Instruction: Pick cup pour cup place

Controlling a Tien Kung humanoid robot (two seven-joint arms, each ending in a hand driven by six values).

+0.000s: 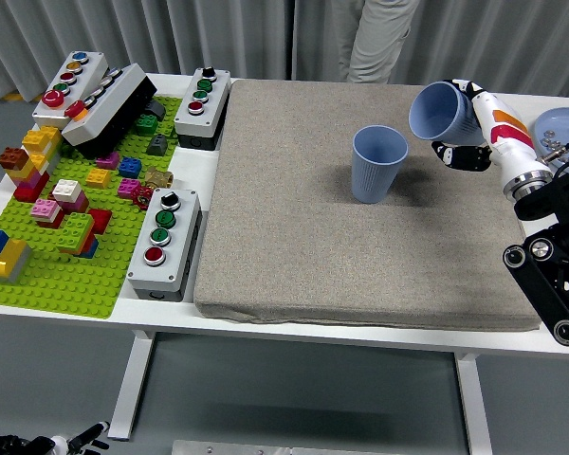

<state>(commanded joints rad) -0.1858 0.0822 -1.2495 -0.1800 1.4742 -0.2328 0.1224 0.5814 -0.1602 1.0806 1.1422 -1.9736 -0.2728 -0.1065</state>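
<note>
Just right of the upright blue cup (379, 164), the right hand (471, 128) grips a second blue cup (442, 111). That cup tilts, mouth toward the upright one.

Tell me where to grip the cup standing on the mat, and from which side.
Grip the standing cup around its side wall, about mid-height, coming from its left or front. It stands upright with its mouth open upward, so the wall is free there. On its right, the right hand holds a tilted cup close by.
</note>
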